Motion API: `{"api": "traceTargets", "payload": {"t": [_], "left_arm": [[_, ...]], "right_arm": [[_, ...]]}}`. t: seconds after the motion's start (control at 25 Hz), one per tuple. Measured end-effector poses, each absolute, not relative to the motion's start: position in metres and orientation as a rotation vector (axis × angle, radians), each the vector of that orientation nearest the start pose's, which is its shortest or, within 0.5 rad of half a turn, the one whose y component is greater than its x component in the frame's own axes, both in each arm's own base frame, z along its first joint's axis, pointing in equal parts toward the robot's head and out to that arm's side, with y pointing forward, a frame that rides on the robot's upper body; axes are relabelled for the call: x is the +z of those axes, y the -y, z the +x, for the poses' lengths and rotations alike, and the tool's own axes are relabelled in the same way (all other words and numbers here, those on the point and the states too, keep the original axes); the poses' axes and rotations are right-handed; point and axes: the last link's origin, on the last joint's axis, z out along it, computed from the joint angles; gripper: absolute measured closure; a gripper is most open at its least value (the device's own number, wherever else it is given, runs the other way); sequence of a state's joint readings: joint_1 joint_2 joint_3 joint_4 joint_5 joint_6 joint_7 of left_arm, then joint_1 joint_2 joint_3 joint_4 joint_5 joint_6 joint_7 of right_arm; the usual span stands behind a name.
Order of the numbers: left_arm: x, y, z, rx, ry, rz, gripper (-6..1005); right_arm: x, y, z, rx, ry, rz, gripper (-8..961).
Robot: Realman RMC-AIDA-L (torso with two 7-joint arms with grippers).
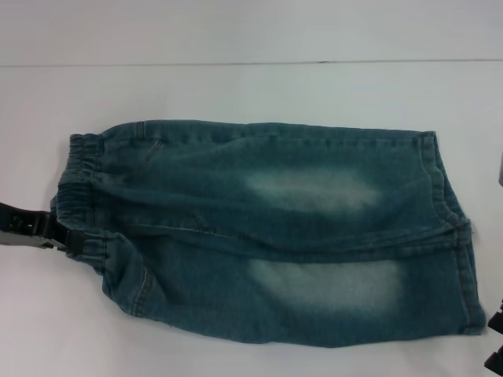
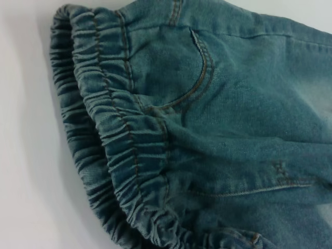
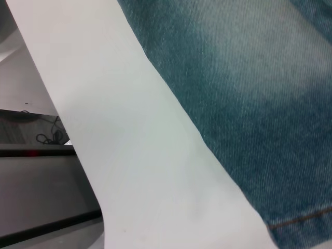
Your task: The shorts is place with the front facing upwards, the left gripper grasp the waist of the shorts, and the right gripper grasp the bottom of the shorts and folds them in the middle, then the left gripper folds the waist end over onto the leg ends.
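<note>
The shorts (image 1: 275, 236) are laid flat lengthwise on the white table (image 1: 236, 86), waist (image 1: 82, 196) toward the left gripper (image 1: 67, 238), which is seen pinching the elastic band's edge. The right gripper (image 1: 495, 345) is barely in view beside the leg ends (image 1: 460, 236); its finger state cannot be told. Slippage is judged likely if only one gathered layer is held, so the fold-over could land skewed.

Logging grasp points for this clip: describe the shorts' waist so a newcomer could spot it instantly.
On the white table lie the shorts, lengthwise across the head view. The waist is their end on the robot's left, where the left gripper meets them. Only it is puckered, ruffled elastic.
</note>
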State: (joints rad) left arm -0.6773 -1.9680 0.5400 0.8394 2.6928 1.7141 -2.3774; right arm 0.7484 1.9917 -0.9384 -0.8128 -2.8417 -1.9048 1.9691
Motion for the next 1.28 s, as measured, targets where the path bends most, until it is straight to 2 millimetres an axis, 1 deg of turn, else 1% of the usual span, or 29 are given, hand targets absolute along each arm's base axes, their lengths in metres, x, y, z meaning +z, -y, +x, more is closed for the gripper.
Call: {"api": "traceTargets", "payload": {"t": [0.2,0.44,0.76,1.08,1.28], "left_arm": [[0.070,-0.344,-0.297,0.059,1.778,-2.339,954],[0.069,-0.345,-0.296,0.059,1.776,-2.340,954],[0.069,-0.345,-0.297,0.061,1.776,-2.336,954],[0.069,-0.345,-0.296,0.052,1.777,-2.333,953],[0.070,-0.345,-0.296,0.045,1.779,-2.332,953]], "right_arm": [[0.032,-0.322,0.271,-0.869,-1.081,-2.984,103],[0.029,-0.324,0.267,-0.806,-1.049,-3.010,103],[0.025,-0.327,0.262,-0.737,-1.017,-3.034,167],[0.025,-0.333,0.261,-0.741,-0.982,-3.014,230],[0.024,-0.336,0.262,-0.759,-0.958,-3.001,431]]}}
